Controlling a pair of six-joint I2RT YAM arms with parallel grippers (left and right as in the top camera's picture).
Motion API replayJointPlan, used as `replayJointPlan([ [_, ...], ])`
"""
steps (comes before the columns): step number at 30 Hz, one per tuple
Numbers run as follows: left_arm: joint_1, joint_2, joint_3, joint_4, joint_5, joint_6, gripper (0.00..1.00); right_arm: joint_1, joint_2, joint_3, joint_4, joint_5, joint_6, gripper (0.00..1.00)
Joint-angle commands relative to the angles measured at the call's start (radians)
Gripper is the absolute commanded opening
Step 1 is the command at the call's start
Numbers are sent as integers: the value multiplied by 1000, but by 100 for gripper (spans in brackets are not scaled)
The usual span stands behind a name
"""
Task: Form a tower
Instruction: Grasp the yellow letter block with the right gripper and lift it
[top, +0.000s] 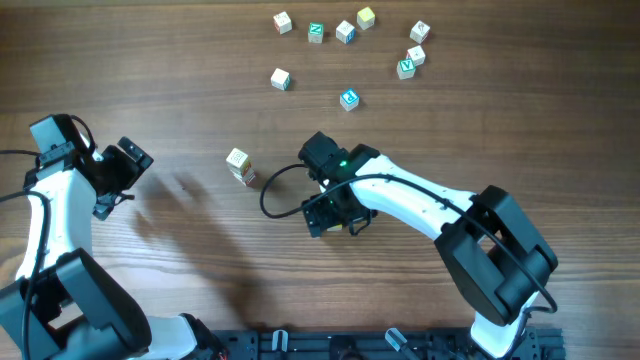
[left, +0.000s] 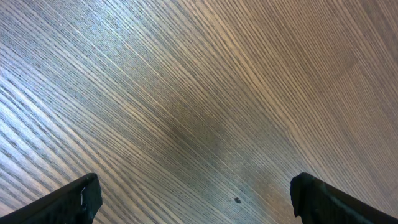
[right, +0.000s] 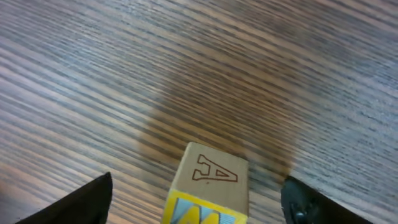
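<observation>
Okay, near first: the right gripper hangs over the table, a bit closer to the near edge than the tower. Its jaws are wide and straddle a loose A cube, pads not touching it. Step in hand, I judge: grabbing the next cube. Next move calls for a square pinch, a lift, a carry to the left, centring over the top cube and a gentle release, since the stack is slim. The tower stands mid-table, left of that gripper and apart from it, long axis vertical, pale yellow cube topmost; probably three cubes, too small to tell. The left gripper sits toward the left edge, jaws wide, nothing between. Spare cubes scatter by the far edge.
</observation>
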Motion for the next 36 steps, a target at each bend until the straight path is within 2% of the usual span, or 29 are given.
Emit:
replayJointPlan([
  [1,5,-11,15,1,1,-9,100,-3,8,-1,1,3,6,68],
  [2,5,-11,15,1,1,-9,100,-3,8,-1,1,3,9,58],
  [3,5,-11,15,1,1,-9,100,-3,8,-1,1,3,9,53],
  [5,5,-11,15,1,1,-9,100,-3,8,0,0,6,8,47],
  [7,5,-11,15,1,1,-8,100,-3,7,12,-17,7,1,34],
  [9,5,-11,15,1,1,-8,100,-3,5,45,-42,7,-3,27],
  [15,5,-11,15,1,1,-9,100,-3,5,250,-245,36,-84,23],
  [20,5,-11,15,1,1,-8,100,-3,5,592,-436,36,-240,24],
  [23,5,-11,15,1,1,-8,100,-3,6,701,-441,33,-300,25],
  [25,5,-11,15,0,1,-9,100,-3,6,728,-383,29,-329,25],
  [29,5,-11,15,1,1,-9,100,-3,6,738,-309,18,-329,25],
  [31,5,-11,15,1,1,-8,100,-3,18,805,-309,-23,-340,25],
  [33,5,-11,15,1,1,-8,100,-3,55,908,-333,-27,-339,25],
  [36,5,-11,15,1,1,-9,100,-3,177,1152,-418,-45,-338,24],
])
